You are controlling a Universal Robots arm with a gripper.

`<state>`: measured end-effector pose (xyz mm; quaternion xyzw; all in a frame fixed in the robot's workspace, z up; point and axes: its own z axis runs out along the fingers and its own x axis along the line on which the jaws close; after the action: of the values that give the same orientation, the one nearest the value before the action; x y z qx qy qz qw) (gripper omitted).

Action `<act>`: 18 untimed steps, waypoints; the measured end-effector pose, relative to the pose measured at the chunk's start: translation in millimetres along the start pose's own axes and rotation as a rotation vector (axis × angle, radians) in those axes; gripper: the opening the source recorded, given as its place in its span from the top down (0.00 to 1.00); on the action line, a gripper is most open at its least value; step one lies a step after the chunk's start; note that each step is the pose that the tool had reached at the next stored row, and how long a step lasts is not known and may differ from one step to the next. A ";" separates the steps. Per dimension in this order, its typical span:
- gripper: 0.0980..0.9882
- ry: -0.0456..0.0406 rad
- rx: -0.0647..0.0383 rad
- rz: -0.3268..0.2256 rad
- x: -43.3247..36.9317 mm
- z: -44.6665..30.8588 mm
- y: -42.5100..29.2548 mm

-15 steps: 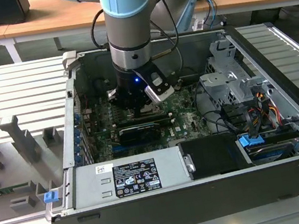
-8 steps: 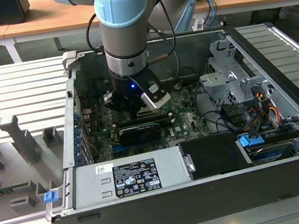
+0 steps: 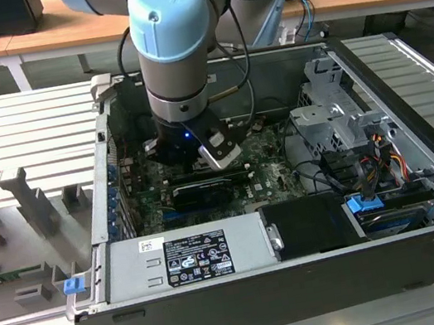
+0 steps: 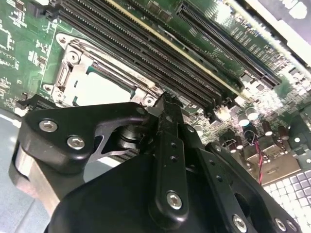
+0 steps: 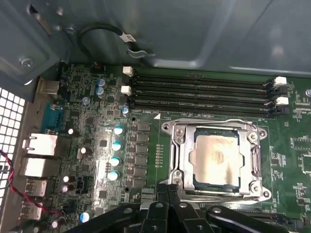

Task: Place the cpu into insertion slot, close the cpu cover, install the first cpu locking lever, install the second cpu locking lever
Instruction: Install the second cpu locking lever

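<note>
Just ahead of my shut, empty black gripper (image 5: 167, 191), beige square cpu (image 5: 216, 160) sits under closed silvery cpu cover (image 5: 177, 145); levers need hooking.

Surface: grey ribbed metal table (image 3: 19, 134) | centre: open black computer case (image 3: 321, 274) | edge at exterior view's left: grey fixture blocks (image 3: 26, 200)

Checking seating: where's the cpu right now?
The cpu sits in the insertion slot under the lowered cpu cover, beside the memory slots, with the gripper at the socket's edge.
</note>
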<state>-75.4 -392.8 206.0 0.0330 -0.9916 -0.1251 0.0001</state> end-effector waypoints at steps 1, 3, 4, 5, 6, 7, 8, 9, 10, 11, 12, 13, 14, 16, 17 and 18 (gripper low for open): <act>0.99 -0.0003 -0.004 0.000 0.2 0.9 -0.3; 0.99 -0.0010 -0.016 -0.001 0.9 3.7 -1.1; 0.99 -0.0010 -0.018 -0.001 1.2 4.1 -1.2; 0.99 -0.0011 -0.022 -0.001 1.8 4.5 -1.4; 0.99 -0.0014 -0.026 -0.001 2.1 4.9 -1.4; 0.99 -0.0017 -0.030 -0.001 2.5 5.4 -1.5; 0.99 -0.0019 -0.033 -0.001 2.7 5.8 -1.5; 0.99 -0.0021 -0.035 -0.001 2.8 6.4 -1.6; 0.99 -0.0025 -0.037 -0.001 2.9 7.6 -1.9; 0.99 -0.0024 -0.039 -0.001 3.0 9.2 -2.3; 0.99 -0.0023 -0.039 -0.001 3.2 9.7 -2.5; 0.99 -0.0024 -0.040 -0.001 3.3 9.8 -2.5; 0.99 -0.0025 -0.041 -0.001 3.4 9.0 -2.4; 0.99 -0.0025 -0.041 -0.001 3.4 4.0 -1.1; 0.99 -0.0025 -0.041 -0.001 3.3 1.4 -0.4; 0.99 -0.0025 -0.041 -0.001 3.3 -1.5 0.4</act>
<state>-78.7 -393.0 207.5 0.0334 -0.9888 -0.1453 -0.0005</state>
